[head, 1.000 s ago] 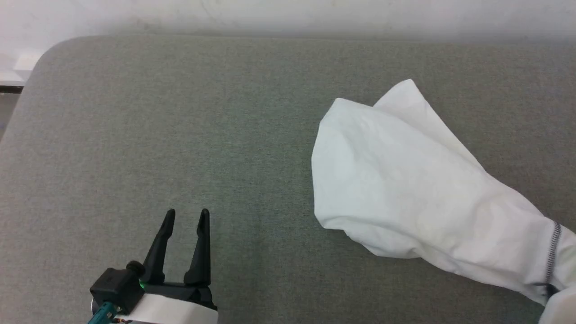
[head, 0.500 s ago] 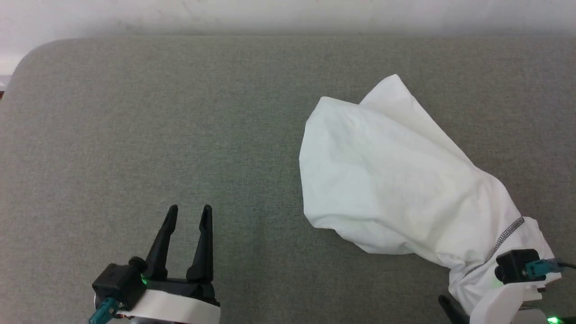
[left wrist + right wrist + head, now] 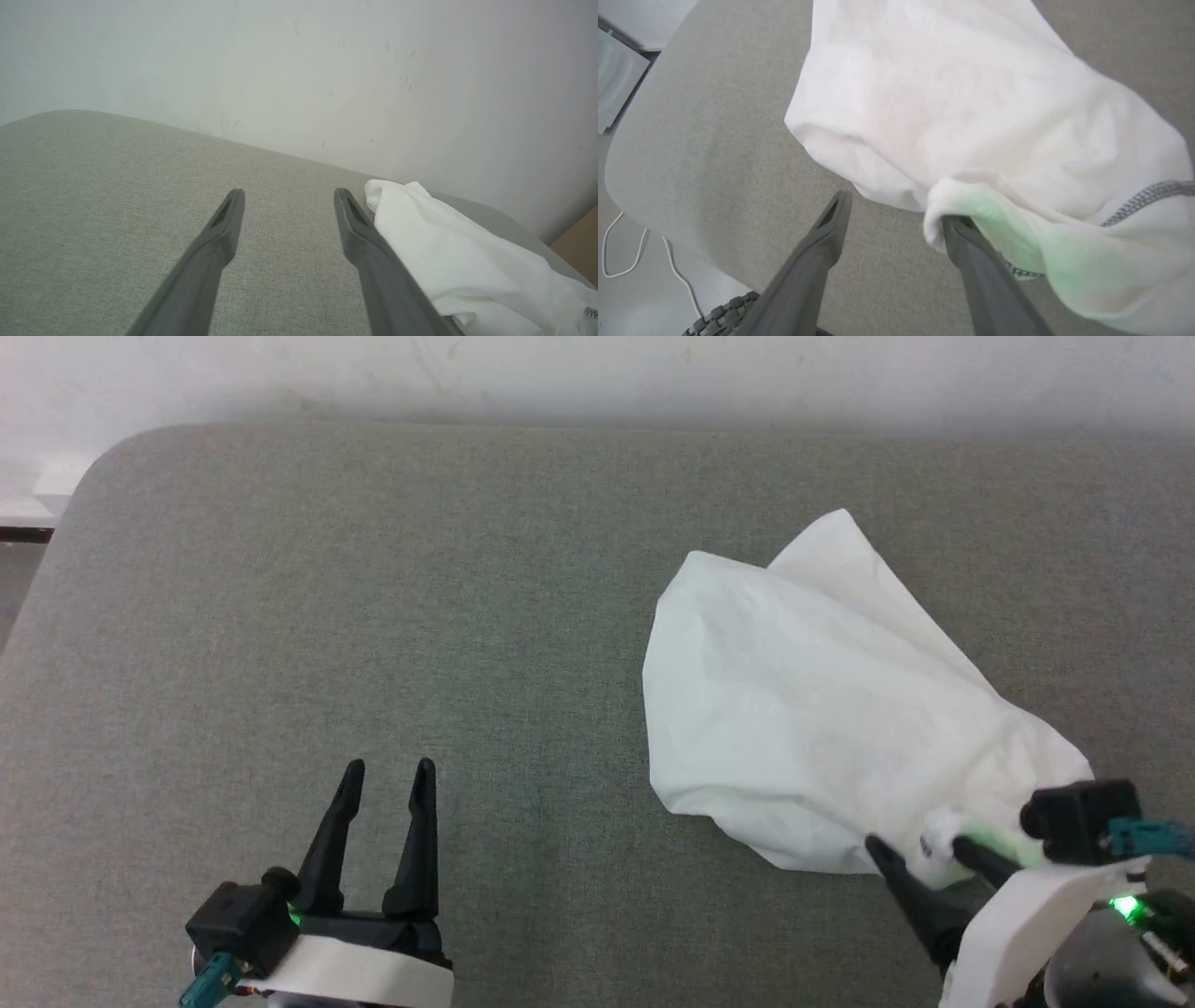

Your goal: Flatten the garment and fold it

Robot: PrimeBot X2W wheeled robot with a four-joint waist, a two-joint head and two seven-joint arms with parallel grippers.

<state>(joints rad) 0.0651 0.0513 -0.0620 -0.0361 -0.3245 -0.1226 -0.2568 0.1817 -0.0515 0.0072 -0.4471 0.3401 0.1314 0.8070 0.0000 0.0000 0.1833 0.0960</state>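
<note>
The garment point(image 3: 822, 728), a white thin-fabric T-shirt, lies bunched in a loose heap on the right half of a grey woven padded surface point(image 3: 373, 597) with rounded corners. Its far tip points toward the pale wall point(image 3: 597, 373) behind. The near end of the heap is gathered at the right gripper point(image 3: 920, 847).

In the right wrist view this gripper's two long dark fingers stand wide apart and nothing is clamped between them. A rolled hem of the cloth is draped over the tip of the finger on that view's right point(image 3: 985, 280), while the other finger point(image 3: 817, 252) is bare above the grey fabric. A green glow shows through the cloth beside the covered finger. A line of dark grey zigzag stitching point(image 3: 1143, 198) runs along a seam at that view's right edge.

The left gripper point(image 3: 389, 767) hovers over the bare left part of the surface, well apart from the T-shirt. Its jaws are spread and hold nothing.

A thin white cable point(image 3: 626, 252) lies on the pale floor point(image 3: 640, 298) beyond the surface's rounded corner.
</note>
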